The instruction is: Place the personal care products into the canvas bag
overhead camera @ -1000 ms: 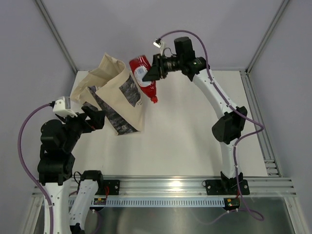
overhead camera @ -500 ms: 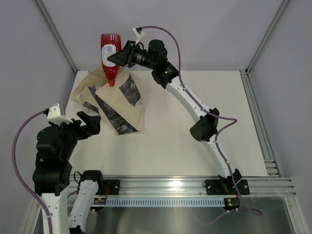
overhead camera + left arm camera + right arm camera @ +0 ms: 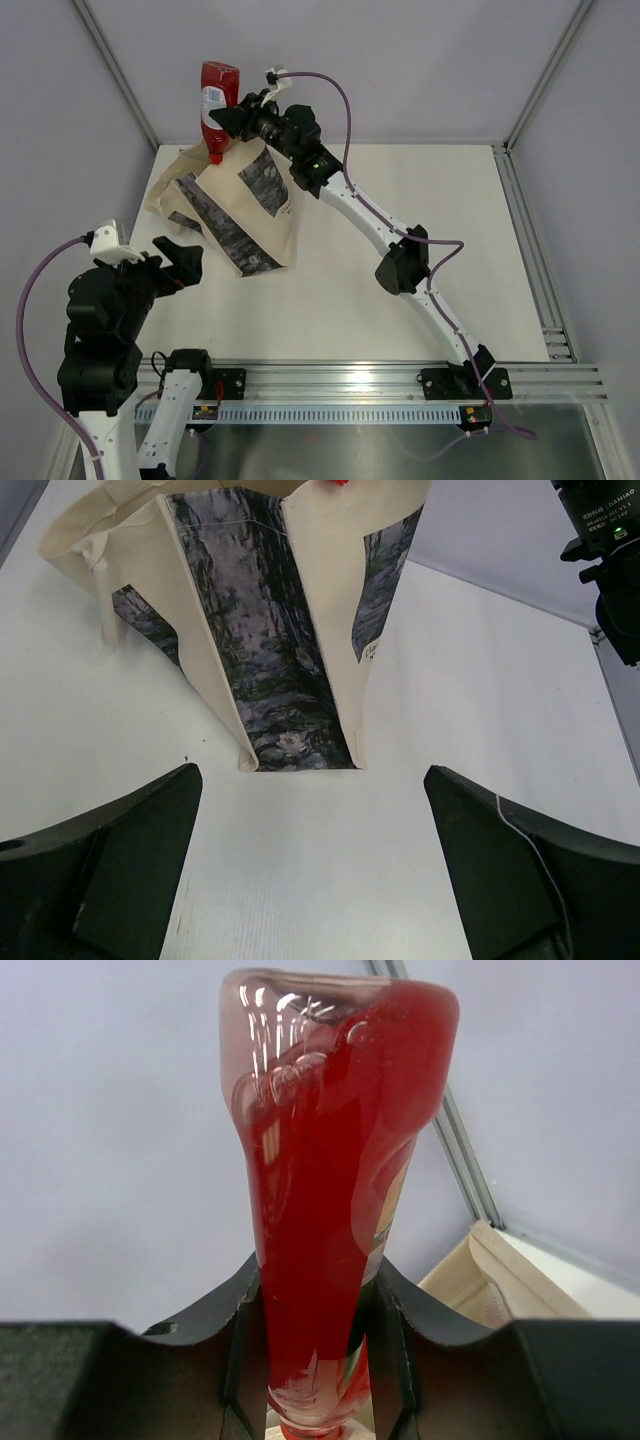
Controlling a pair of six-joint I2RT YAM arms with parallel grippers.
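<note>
My right gripper [image 3: 232, 118] is shut on the red bottle [image 3: 214, 108] and holds it cap down, just above the open mouth of the canvas bag [image 3: 232, 205]. In the right wrist view the red bottle [image 3: 325, 1200] stands clamped between both fingers, with the bag's beige rim [image 3: 500, 1280] below to the right. The beige bag with its dark printed panel stands at the table's back left; in the left wrist view the bag [image 3: 270, 630] is ahead of my left gripper [image 3: 312, 880]. My left gripper [image 3: 178, 262] is open and empty, apart from the bag. No other bottles show.
The white table [image 3: 420, 210] is bordered by a metal rail [image 3: 530, 240] on the right and grey walls behind. The right arm stretches diagonally across the table from its base [image 3: 465, 380].
My right gripper has carried the red bottle left from beside the bag to above its mouth, turning it cap down. My left gripper has drawn back from the bag toward the near edge.
</note>
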